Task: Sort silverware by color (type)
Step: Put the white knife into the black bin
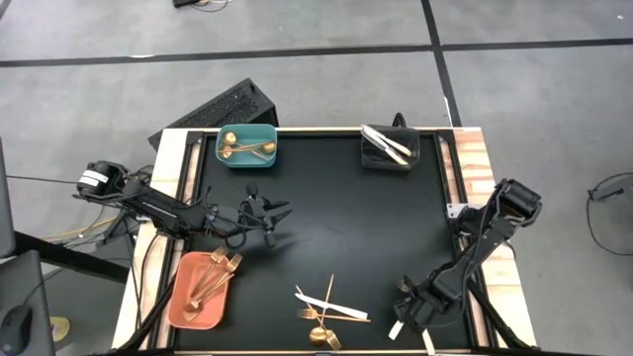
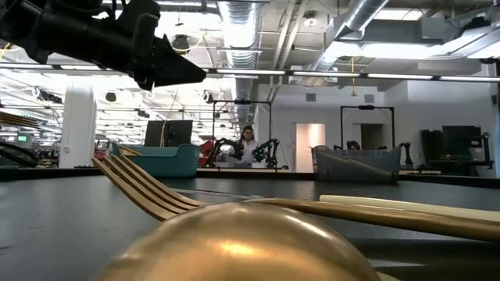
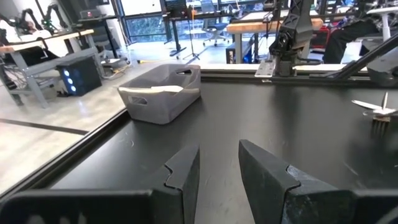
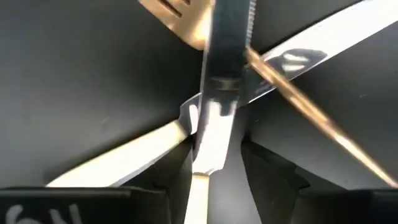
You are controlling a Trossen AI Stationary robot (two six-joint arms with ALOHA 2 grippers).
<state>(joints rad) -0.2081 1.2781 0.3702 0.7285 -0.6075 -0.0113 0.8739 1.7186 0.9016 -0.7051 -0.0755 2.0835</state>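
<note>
Several utensils (image 1: 329,312) remain at the surface's six o'clock; right hand (image 4: 214,158) is at a white knife (image 4: 219,93) (bound for sorting), left hand (image 3: 217,171) spread.

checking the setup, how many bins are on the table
3: the teal bin at the far left, the dark bin at the far right, the salmon bin at the near left.

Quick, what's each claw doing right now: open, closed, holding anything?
Left claw: open, empty.
Right claw: a cream-handled knife runs through it; gripped or not cannot be told.
</note>
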